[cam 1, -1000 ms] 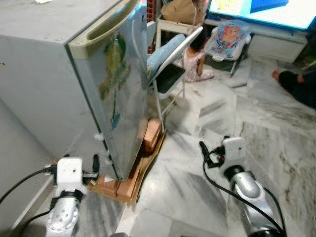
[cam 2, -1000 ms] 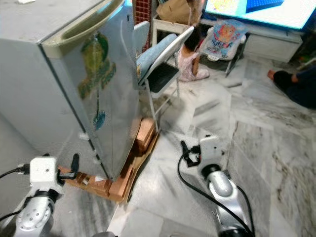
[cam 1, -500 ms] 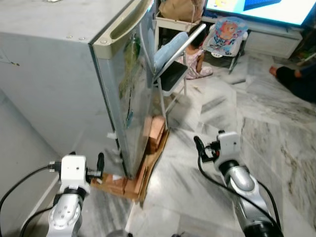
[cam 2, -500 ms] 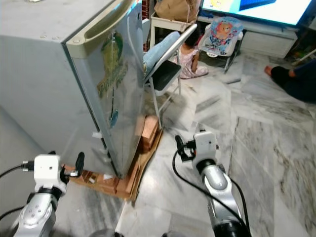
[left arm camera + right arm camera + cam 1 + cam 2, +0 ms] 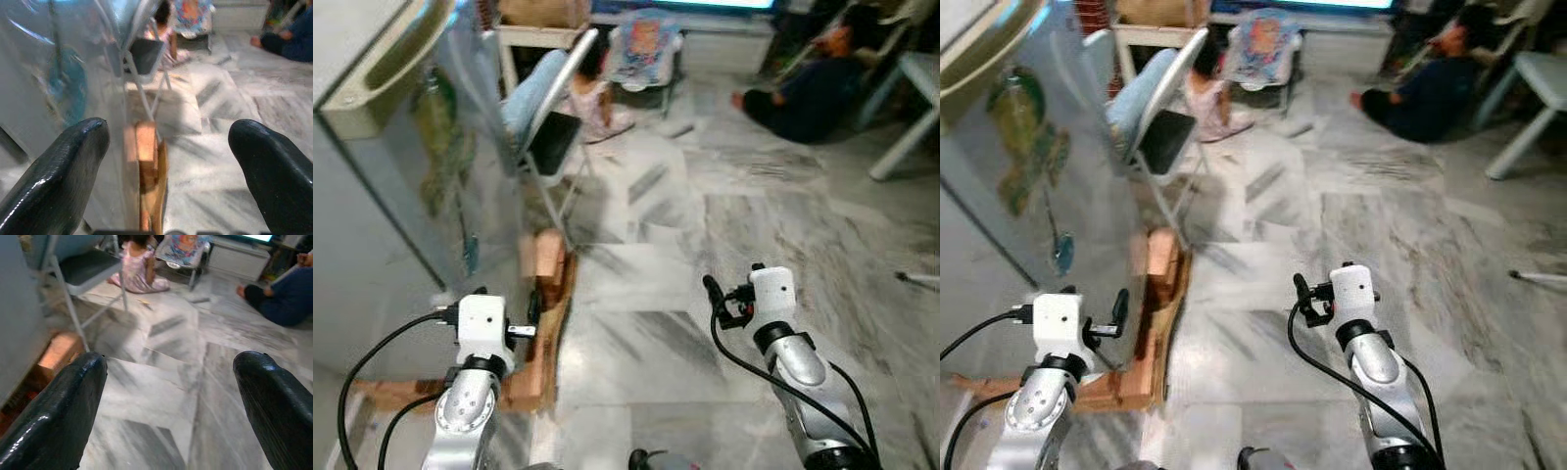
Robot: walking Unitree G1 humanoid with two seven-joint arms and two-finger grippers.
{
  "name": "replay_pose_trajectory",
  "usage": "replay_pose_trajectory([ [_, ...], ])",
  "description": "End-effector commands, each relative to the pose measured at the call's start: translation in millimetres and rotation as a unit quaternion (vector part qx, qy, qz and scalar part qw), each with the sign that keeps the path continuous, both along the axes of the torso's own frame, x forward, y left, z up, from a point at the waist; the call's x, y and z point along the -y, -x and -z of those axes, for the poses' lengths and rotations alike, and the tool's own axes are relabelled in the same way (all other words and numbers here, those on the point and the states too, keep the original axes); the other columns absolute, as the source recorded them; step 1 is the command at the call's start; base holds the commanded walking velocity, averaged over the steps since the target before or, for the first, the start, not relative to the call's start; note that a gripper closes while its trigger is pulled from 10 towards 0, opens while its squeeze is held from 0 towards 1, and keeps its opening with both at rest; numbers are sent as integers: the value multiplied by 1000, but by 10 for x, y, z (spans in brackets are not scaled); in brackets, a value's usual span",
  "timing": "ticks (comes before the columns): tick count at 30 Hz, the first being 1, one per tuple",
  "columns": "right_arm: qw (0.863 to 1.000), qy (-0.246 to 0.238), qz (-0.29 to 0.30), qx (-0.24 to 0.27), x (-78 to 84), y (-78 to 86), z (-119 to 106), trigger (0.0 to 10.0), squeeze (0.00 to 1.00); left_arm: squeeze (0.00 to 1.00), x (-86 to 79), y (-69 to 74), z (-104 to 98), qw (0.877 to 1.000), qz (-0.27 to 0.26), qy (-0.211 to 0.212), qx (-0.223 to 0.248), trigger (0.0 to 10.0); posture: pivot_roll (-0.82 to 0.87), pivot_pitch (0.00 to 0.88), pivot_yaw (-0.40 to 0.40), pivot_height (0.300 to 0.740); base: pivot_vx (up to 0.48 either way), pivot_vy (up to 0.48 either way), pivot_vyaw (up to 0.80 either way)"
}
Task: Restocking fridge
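Nearest you, the left pincer point(image 5: 532, 311) hangs released beside the wooden blocks point(image 5: 546, 262) under the fridge point(image 5: 1009, 186), grasping nothing. Your right pincer point(image 5: 713, 292) is likewise released over the marble floor point(image 5: 783, 225), well apart from the fridge. The fridge stands closed at your left, door sticker point(image 5: 1023, 137) toward you. Just beyond it you see a folding chair point(image 5: 543, 127). Farther off, one person point(image 5: 1206, 93) sits beside a baby bouncer point(image 5: 1258, 44) and another person point(image 5: 808, 88) sits on the floor.

Folding chair point(image 5: 546, 117), bricks point(image 5: 546, 259) on marble floor point(image 5: 705, 245), baby bouncer point(image 5: 644, 44)
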State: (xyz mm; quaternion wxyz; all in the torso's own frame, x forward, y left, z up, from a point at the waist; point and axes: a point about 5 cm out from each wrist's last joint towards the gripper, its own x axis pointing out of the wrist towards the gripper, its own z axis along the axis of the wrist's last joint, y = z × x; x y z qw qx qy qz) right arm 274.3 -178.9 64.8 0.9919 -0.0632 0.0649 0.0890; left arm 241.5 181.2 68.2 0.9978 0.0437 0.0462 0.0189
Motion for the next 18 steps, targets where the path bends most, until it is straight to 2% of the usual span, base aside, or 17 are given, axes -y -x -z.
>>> replay_pose_trajectory([
  [1, 1000, 0, -2, 4, -15, -17, -17, 10000, 0, 0, -138, 33, 41, 999, -34, -12, -8, 10000, -20, 86, -23, 740, 0, 0, 0],
  [4, 1000, 1, -3, 3, -17, -4, -9, 10000, 0, 0, -193, 10, 50, 998, -51, -24, -10, 10000, -20, 89, -23, 740, 0, 0, 0],
  [6, 1000, 3, -6, -1, -17, 16, 11, 10000, 0, 0, -265, -69, 54, 997, -66, -42, -11, 10000, -21, 90, -26, 740, 0, 0, 0],
  [10, 1000, 5, -7, -1, -8, 19, 8, 10000, 0, 0, -329, -133, 40, 996, -79, -44, -9, 10000, -21, 90, -26, 740, 0, 0, 0],
  [12, 1000, 6, -7, 0, 2, 17, 3, 10000, 0, 0, -338, -159, 34, 996, -80, -42, -8, 10000, -35, 88, -27, 740, 0, 0, 0],
  [13, 1000, 8, -6, 0, 18, 15, -1, 10000, 0, 0, -322, -233, 21, 997, -73, -34, -3, 10000, -38, 88, -29, 740, 0, 0, 0],
  [18, 1000, 11, -7, 0, 24, 19, -2, 10000, 0, 0, -299, -363, 16, 998, -51, -26, -2, 10000, -38, 88, -29, 740, 0, 0, 0],
])
